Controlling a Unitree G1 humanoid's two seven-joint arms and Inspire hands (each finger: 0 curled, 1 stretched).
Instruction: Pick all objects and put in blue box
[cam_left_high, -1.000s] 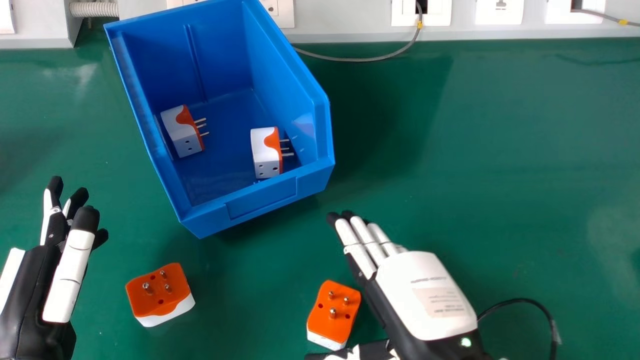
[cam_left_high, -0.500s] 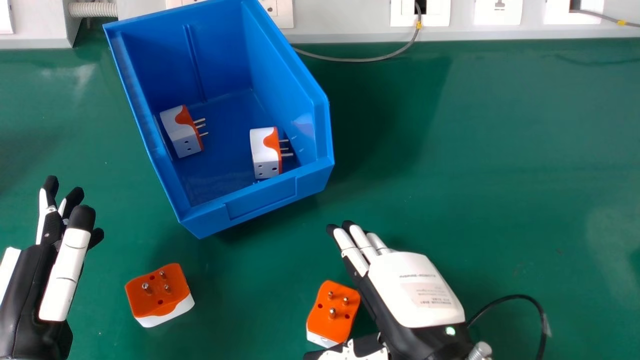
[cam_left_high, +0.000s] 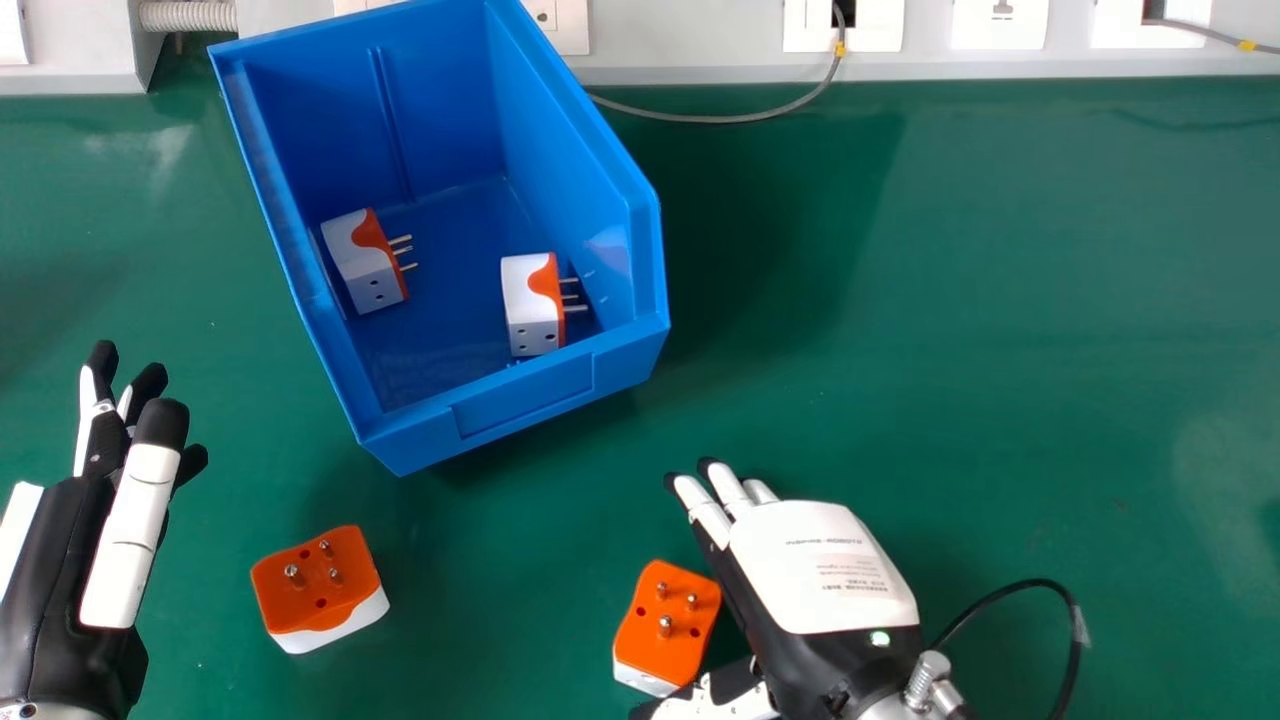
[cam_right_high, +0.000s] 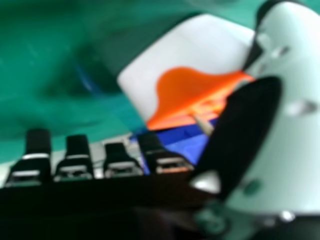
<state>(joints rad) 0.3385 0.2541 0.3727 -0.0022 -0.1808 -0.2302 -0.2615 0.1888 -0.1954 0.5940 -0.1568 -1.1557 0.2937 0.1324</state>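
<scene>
In the head view, the blue box (cam_left_high: 520, 405) stands at the far left of centre on the green table (cam_left_high: 950, 300), with a left boxed adapter (cam_left_high: 352, 265) and a right boxed adapter (cam_left_high: 523, 300) inside, apart from each other, their pins toward the right. Nearer than the box, two more lie on the table with orange faces and pins up: the left loose adapter (cam_left_high: 315, 590), between the box and the near edge of the view, and the right loose adapter (cam_left_high: 665, 625), just left of the right hand (cam_left_high: 815, 570). That hand is wide, its fingers reaching out toward the far side. The left hand (cam_left_high: 60, 570) is at the near left, also wide, its fingers straight. What the head view gives mostly as an orange face, the right hand view gives as a broad white side too, with the right loose adapter in the gap between fingertips (cam_right_high: 120, 160) and thumb (cam_right_high: 295, 125); part of the blue box shows beyond it. The thumb covers some of the adapter there, and whether they touch I cannot tell
</scene>
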